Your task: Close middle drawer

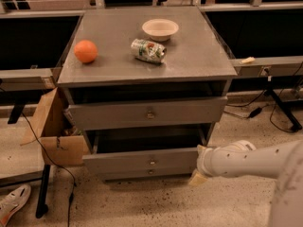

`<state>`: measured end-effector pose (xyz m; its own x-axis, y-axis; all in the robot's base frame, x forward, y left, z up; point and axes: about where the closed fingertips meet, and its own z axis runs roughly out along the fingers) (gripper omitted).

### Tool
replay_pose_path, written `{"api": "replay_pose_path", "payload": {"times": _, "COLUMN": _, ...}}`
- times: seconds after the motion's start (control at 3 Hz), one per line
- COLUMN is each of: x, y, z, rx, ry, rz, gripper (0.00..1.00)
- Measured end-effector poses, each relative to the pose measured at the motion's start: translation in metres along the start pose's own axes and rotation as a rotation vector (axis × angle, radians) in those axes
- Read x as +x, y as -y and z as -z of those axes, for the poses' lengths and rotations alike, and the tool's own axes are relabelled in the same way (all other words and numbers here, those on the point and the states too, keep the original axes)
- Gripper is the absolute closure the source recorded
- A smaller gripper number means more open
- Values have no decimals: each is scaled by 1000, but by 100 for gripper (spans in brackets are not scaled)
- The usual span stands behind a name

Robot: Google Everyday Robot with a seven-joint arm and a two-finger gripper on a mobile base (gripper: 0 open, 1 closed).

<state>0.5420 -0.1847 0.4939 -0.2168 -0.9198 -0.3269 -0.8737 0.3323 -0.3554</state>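
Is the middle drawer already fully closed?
No, the middle drawer sticks out of the cabinet, its dark inside showing, and the end effector is at the right end of its front.

Wide grey middle drawer (142, 159), flat-fronted, with a small round knob at the centre. Pulled out and standing open, dark inside showing behind the front. Level and square, directly below the top drawer (147, 113), front narrower-looking than that one's. At the right end of its front, below the top drawer's right corner, gripper (199, 163), touching or just beside: cannot tell which.
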Motion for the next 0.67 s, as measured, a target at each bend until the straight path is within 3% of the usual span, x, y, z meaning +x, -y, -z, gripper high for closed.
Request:
{"api": "replay_pose_path", "payload": {"times": 0.33, "x": 12, "y": -11, "z": -8, "rx": -68, "ry": -10, "rz": -16, "gripper": 41}}
{"api": "replay_pose_path", "payload": {"times": 0.67, "x": 28, "y": -26, "z": -51, "rx": -207, "ry": -10, "rz": -48, "gripper": 63}}
